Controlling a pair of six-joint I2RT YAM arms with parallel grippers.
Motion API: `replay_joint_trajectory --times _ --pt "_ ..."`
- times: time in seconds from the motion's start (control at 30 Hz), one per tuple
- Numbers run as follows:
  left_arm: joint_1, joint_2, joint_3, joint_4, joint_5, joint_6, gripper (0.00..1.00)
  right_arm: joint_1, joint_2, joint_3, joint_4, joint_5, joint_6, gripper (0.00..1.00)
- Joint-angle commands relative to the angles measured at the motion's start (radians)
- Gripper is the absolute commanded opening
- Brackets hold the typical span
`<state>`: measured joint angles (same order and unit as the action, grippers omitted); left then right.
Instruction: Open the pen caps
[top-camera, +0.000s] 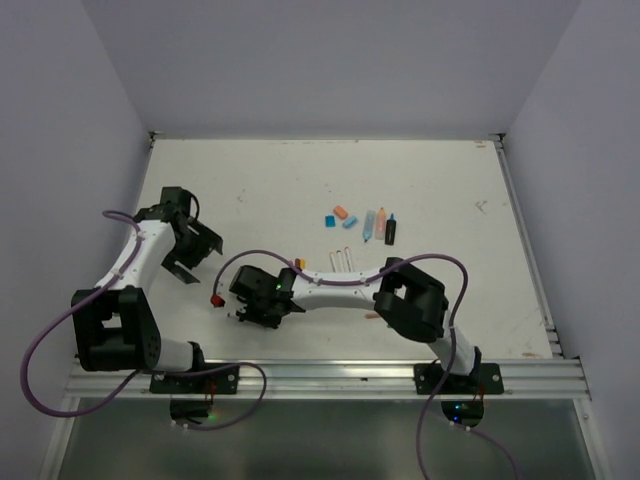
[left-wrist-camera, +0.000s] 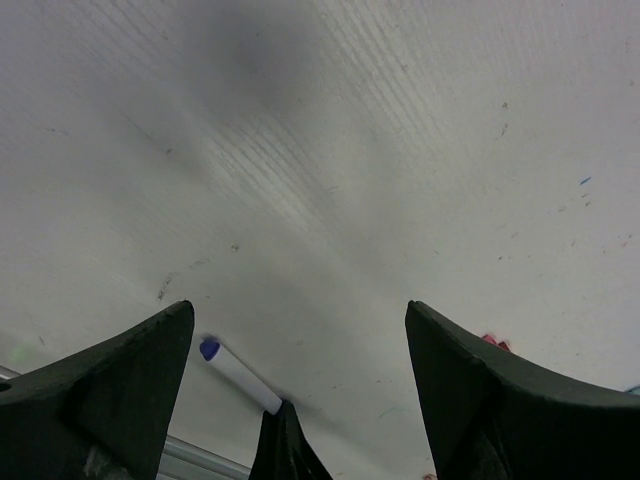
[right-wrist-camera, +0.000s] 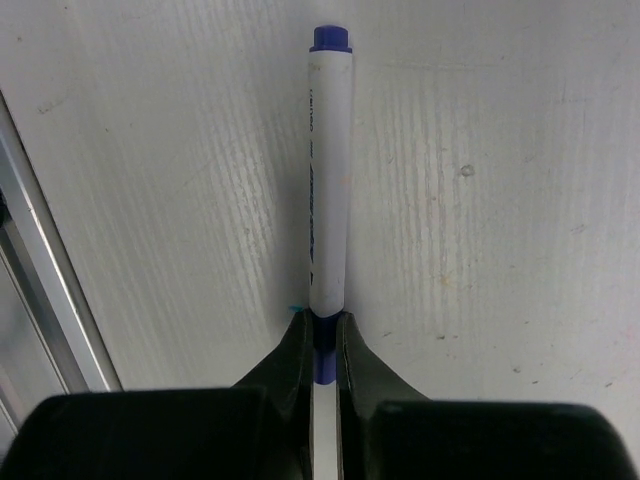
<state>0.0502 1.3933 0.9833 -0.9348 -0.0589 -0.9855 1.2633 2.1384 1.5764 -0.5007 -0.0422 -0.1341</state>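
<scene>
A thin white pen lies on the table with a purple plug at its far end. My right gripper is shut on the purple pen cap at its near end. From above, that gripper sits low at the front left, beside a small red cable plug. My left gripper hovers open a little to the left with nothing between its fingers. Its wrist view shows the same pen and something red beyond the open gripper.
Orange and blue caps and three highlighters lie at the table's middle back. Three white pens lie just behind the right arm. A metal rail runs along the near edge.
</scene>
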Motion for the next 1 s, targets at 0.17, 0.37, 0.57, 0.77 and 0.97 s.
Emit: replay_joint_trajectory --times 0.17,0.37,0.57,0.77,0.97 --pt "0.01 0.012 0.037 0.096 0.077 0.088 0.88 -0.037 -0.132 -0.114 -0.026 -0.028 0.211 0.0" --pt "0.01 0.009 0.058 0.203 0.227 0.244 0.87 -0.166 -0.297 -0.191 0.001 -0.113 0.349 0.0" --pt "-0.027 0.006 0.014 0.407 0.453 0.301 0.81 -0.333 -0.426 -0.237 0.007 -0.192 0.47 0.0" --pt "-0.096 0.022 -0.015 0.6 0.616 0.258 0.78 -0.441 -0.463 -0.254 0.007 -0.248 0.537 0.0" --pt "-0.182 0.067 -0.044 0.87 0.842 0.153 0.72 -0.498 -0.512 -0.288 0.06 -0.254 0.611 0.0"
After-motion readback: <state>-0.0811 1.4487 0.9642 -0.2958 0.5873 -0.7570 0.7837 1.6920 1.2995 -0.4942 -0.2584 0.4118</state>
